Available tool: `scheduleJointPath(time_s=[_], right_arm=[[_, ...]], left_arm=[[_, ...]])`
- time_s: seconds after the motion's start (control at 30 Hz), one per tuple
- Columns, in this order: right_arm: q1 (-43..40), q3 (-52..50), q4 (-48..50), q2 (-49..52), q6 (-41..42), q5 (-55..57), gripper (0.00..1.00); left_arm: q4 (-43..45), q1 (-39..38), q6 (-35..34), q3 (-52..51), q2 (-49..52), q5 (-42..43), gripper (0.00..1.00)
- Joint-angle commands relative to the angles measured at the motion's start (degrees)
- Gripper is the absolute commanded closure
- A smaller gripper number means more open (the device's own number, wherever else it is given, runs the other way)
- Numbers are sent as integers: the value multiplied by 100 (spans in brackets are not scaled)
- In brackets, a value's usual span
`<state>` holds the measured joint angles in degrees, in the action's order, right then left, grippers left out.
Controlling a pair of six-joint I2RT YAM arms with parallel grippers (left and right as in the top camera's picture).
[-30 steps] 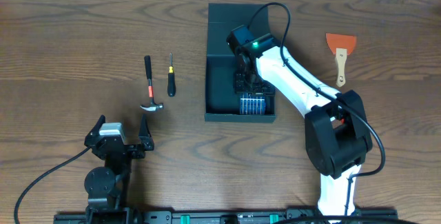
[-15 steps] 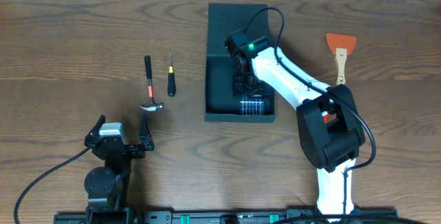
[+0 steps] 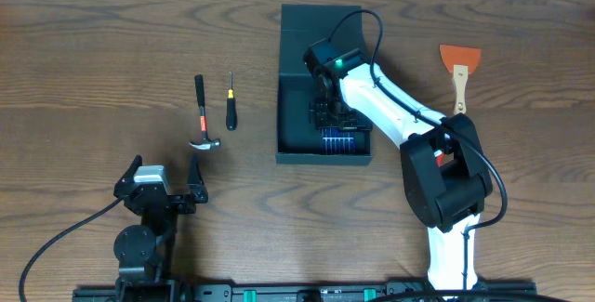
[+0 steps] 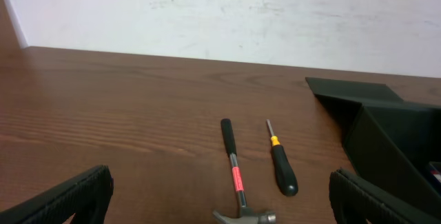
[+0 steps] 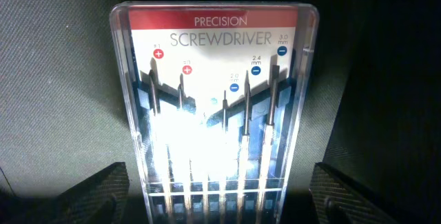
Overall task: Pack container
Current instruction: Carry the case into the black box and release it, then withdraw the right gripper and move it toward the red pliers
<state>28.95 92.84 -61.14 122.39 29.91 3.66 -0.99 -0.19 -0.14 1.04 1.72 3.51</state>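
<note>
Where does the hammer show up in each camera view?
Overhead: hammer left of centre, head toward the robot.
Left wrist: bottom centre, head at the lower edge.
Right wrist: not in it.
Shared landmark: the container, right of the hammer; its inside fills the right wrist view.

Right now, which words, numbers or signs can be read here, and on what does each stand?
"PRECISION": red band on the clear screwdriver case.
"SCREWDRIVER": same case, under the band.
"2.4 mm", "3.0 mm": above blue minus signs, right side.
Red plus signs: left side.
Other small numbers there: too blurred.
</note>
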Motion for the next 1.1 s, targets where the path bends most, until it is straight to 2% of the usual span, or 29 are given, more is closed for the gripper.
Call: scheduleJointPath(time_s=[0.0,0.3,0.5,0.83,1.07], right_arm=[[-28,-17,9,-9,-22,85,14],[-26,162,74,-11,-116,-33,16],[-31,1115,-315,-11,-232,-87,17],[-334,3388,-1823,-11,-164,503,17],[-1204,3724,-2903,-13,-389,708,11]], left_arm=[[-24,-26,33,-81,-37,52,1],[-24,-26,33,-81,-37,52,1],[-24,-26,33,-81,-37,52,2],[-24,-26,33,-81,-37,52,2],[-24,-26,33,-81,-37,52,1]])
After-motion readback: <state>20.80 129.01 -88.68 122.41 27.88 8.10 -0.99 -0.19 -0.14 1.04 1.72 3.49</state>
